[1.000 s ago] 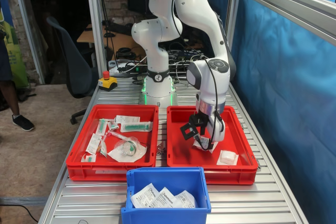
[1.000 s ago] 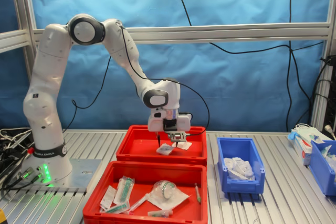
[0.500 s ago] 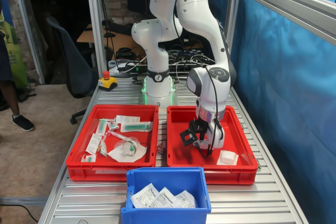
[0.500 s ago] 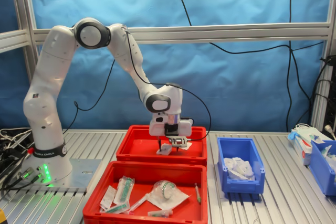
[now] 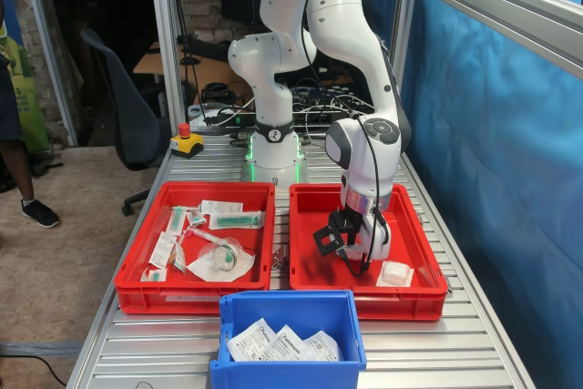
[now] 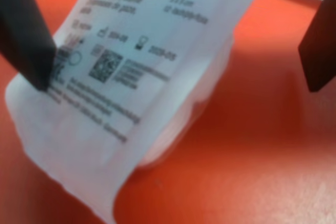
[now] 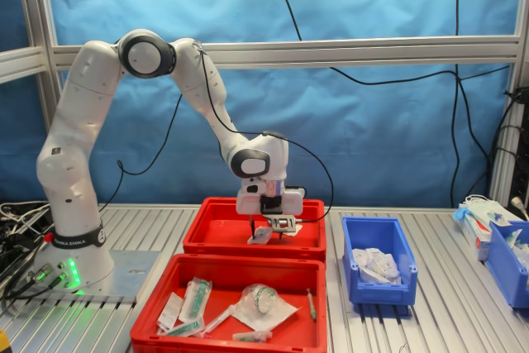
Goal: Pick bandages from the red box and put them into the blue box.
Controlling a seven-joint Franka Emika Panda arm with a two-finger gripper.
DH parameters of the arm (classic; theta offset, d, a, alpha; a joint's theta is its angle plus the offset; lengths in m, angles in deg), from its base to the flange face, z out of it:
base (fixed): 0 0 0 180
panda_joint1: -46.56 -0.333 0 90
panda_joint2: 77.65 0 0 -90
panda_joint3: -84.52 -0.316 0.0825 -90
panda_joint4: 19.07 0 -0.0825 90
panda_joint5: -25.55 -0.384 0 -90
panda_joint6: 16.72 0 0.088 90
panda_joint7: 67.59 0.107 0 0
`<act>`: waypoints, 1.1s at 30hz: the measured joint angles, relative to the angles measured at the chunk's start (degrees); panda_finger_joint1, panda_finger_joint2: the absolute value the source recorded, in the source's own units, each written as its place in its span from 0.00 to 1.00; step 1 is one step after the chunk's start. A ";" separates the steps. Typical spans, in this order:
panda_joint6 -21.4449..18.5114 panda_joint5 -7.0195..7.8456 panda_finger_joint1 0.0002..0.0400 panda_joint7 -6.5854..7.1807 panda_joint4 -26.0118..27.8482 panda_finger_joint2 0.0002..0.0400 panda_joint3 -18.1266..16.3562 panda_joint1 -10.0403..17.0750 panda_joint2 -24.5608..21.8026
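In the wrist view the bandage packet (image 6: 142, 72) fills most of the picture, its upper end cut off by the edge and its small print too blurred to read. The dark fingers (image 6: 23, 30) are cropped too (only their tips show). In the first exterior view the arm hides the packet.

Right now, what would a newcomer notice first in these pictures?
The white arm, reaching down so its gripper sits low inside the red box. In the wrist view, its open fingers straddle a bandage. The blue box, nearest the first exterior view's camera, already holds several packets.
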 joint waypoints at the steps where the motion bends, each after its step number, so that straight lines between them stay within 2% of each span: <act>1: 0.00 0.00 1.00 0.00 0.01 1.00 0.00 0.00 0.01; 14: 0.00 0.00 1.00 0.00 0.08 1.00 0.00 0.00 0.08; 15: 0.00 0.00 0.96 0.00 0.08 0.96 0.00 0.00 0.08; 16: 0.00 0.00 0.96 0.00 0.08 0.96 0.00 0.00 0.08; 17: 0.00 0.00 0.83 0.00 0.08 0.83 0.00 0.00 0.08; 21: 0.00 0.00 0.83 0.00 0.08 0.83 0.00 0.00 0.08; 22: 0.00 0.00 0.71 0.00 0.08 0.71 0.00 0.00 0.08; 25: 0.00 0.00 0.71 0.00 0.08 0.71 0.00 0.00 0.08; 26: 0.00 0.00 0.58 0.00 0.08 0.58 0.00 0.00 0.08; 30: 0.00 0.00 0.58 0.00 0.08 0.58 0.00 0.00 0.08; 31: 0.00 0.00 0.46 0.00 0.08 0.46 0.00 0.00 0.08; 33: 0.00 0.00 0.46 0.00 0.08 0.46 0.00 0.00 0.08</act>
